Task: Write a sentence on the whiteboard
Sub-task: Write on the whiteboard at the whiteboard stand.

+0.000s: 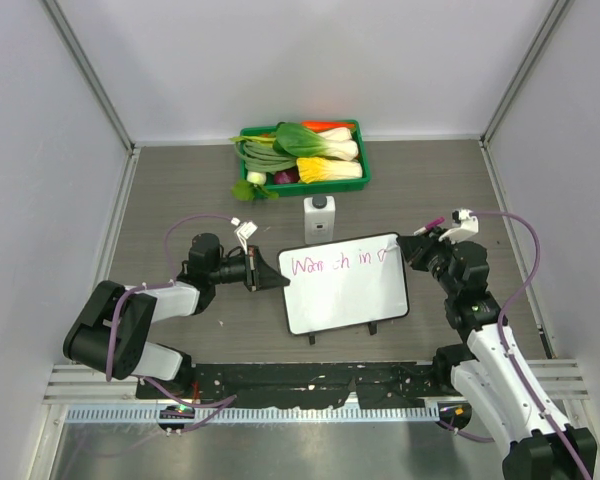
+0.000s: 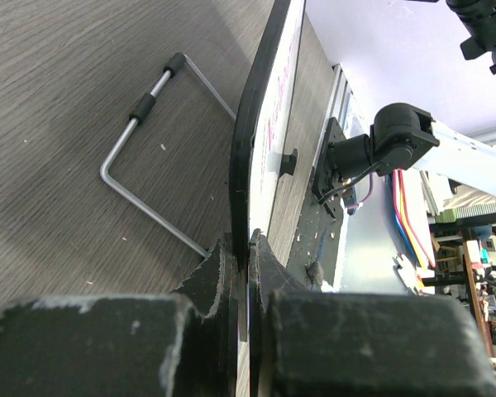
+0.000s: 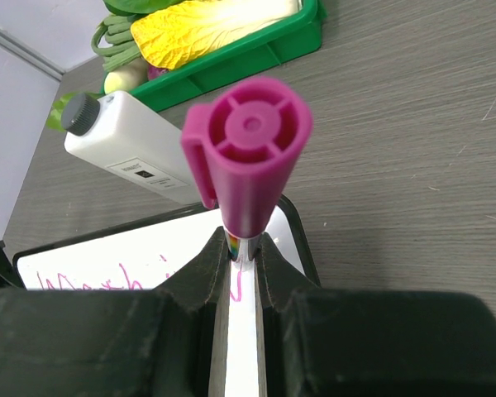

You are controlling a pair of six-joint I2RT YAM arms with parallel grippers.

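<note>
The whiteboard (image 1: 345,300) sits mid-table (image 1: 180,190) between the two arms, its two black feet on the near long edge. From here I can see that it is tipped up, not lying flat. The sentence (image 1: 340,262) runs in pink along the upper line and ends near the right corner.

The left gripper (image 2: 241,256) is pinched onto the board's left rim, jaws pressed against both faces. The right gripper (image 3: 241,256) is clamped around a magenta marker (image 3: 248,149), capped end towards the wrist and tip down at the board's upper right.

The board looks thin, stiff and light, with a slick face, so it would probably skate or pivot under pen pressure. The bare rim, clear of the ink, seems the sound place to hold it, since fresh strokes would likely smear.

A white bottle (image 1: 319,216) and a green tray (image 1: 363,165) stand beyond.
</note>
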